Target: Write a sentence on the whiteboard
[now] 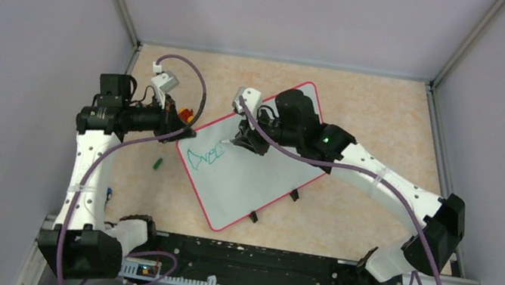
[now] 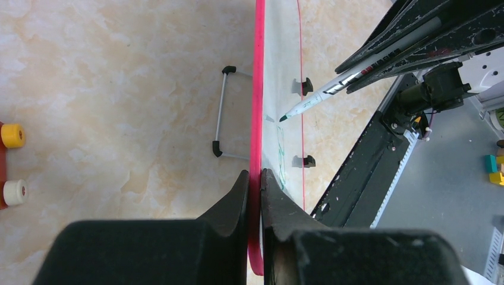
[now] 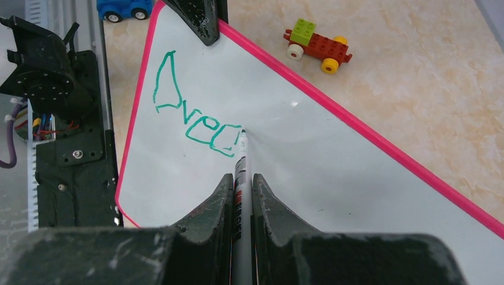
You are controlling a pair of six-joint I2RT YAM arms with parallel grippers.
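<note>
Right claw (image 3: 241,179) tight on marker (image 3: 243,151), left claw (image 2: 254,175) tight on whiteboard (image 2: 279,59) rim.

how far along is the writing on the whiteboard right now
Early. Done: about four green letters near one corner of the whiteboard. In hand: the right gripper is shut on the marker, its tip at the last letter, while the left gripper clamps the board's red edge. Left: most of the board is blank, so the rest of the sentence is not yet written.

Bright, even light; sharp, shadowless views.
</note>
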